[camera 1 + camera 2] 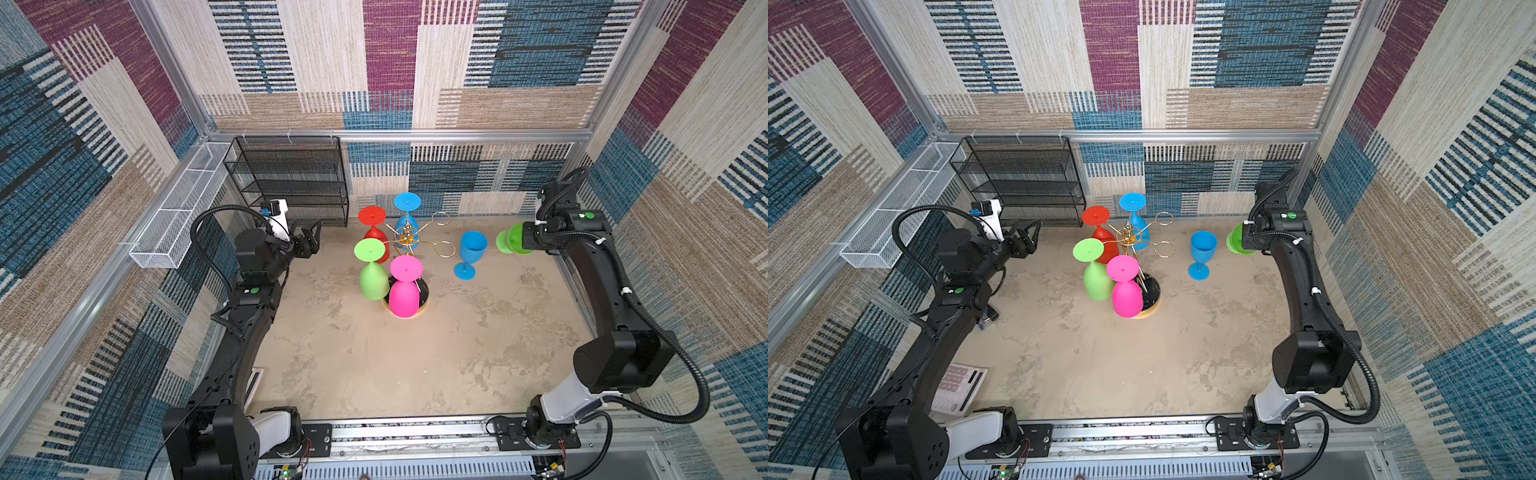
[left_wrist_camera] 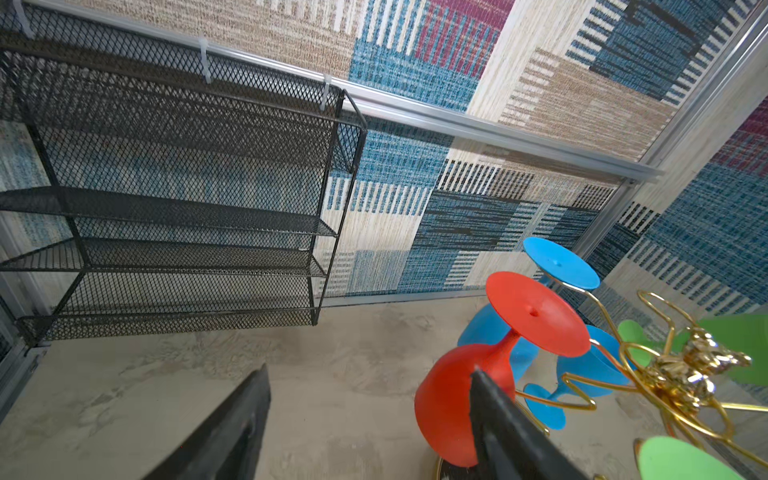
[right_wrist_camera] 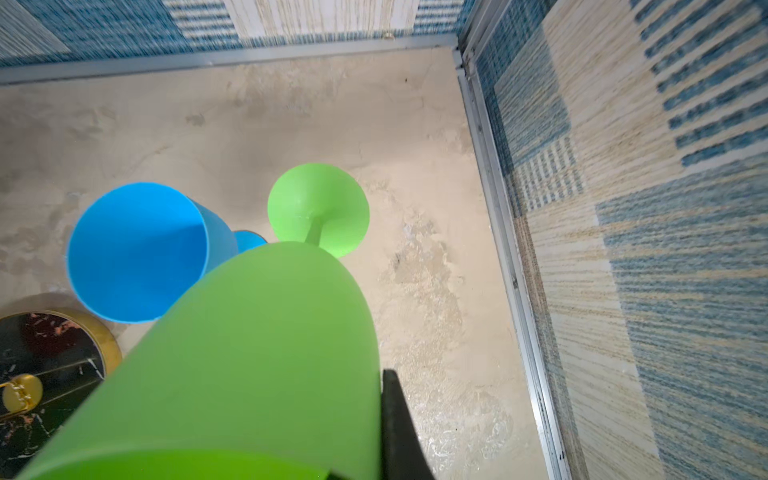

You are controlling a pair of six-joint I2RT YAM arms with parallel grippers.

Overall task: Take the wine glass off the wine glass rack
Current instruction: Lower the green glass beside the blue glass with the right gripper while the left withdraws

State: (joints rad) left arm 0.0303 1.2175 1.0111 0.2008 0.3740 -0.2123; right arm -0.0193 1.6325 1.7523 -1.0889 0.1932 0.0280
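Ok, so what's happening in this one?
The right claw is shut on a green wine glass, holding it near the right wall. A blue glass stands upright on the table. Four more hang upside down on the gold rack; the left claw is open beside the red glass, not touching it.

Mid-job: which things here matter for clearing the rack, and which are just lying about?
Job: wine glass rack; red glass, hanging blue glass, hanging green glass, pink glass; held green glass in right gripper; open left gripper; standing blue glass.
Lying about: black mesh shelf; white mesh basket; calculator.
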